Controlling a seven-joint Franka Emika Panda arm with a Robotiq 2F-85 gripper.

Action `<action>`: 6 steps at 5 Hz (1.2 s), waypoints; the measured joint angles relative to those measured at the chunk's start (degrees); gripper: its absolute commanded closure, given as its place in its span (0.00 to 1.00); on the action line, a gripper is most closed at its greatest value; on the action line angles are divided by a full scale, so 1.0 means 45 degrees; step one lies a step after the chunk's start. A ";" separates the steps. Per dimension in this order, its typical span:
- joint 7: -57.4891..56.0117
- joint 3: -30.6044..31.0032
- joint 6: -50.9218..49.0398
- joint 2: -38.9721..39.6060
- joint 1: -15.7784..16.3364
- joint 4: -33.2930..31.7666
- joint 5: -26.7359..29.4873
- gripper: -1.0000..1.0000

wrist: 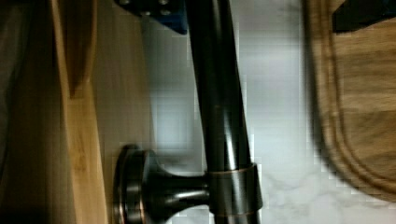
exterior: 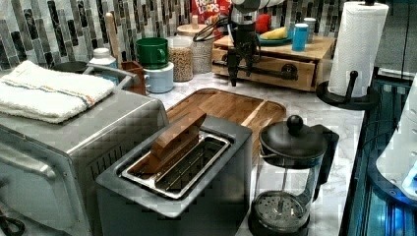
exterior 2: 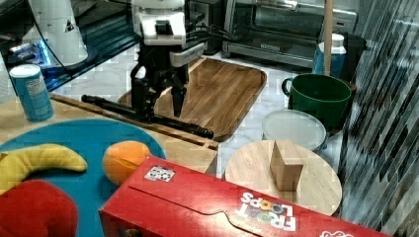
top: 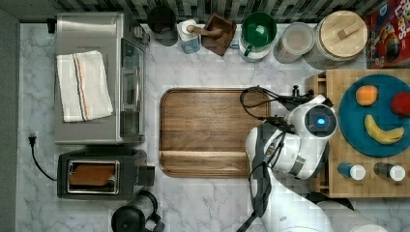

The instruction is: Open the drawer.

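The light wooden drawer (exterior: 265, 60) sits in the box at the back of the left view, its front (wrist: 126, 93) carrying a long black bar handle (exterior: 278, 73) (exterior 2: 192, 127) (wrist: 219, 93). A narrow dark gap shows behind the drawer front in the wrist view. My gripper (exterior: 240, 76) (exterior 2: 160, 112) (wrist: 259, 14) points down over the handle's middle part, open, with one finger on each side of the bar. One blue finger pad (wrist: 161, 14) lies between the bar and the drawer front. Nothing is clamped.
A dark walnut tray (top: 208, 133) (exterior: 226, 105) lies on the marble just in front of the drawer. On top of the box stand a teal plate (top: 350, 123) of fruit and two cans. A paper towel holder (exterior: 356, 49) stands beside the box; a French press (exterior: 290, 182) and toaster (exterior: 182, 167) stand nearer.
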 measured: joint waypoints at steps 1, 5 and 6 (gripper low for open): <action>0.1231 0.0047 0.0012 -0.0364 0.0780 -0.0522 -0.0079 0.00; 0.3699 0.0912 -0.0012 -0.0827 0.2686 -0.1318 -0.0446 0.00; 0.3910 0.1034 -0.0012 -0.0785 0.2491 -0.1243 -0.0167 0.00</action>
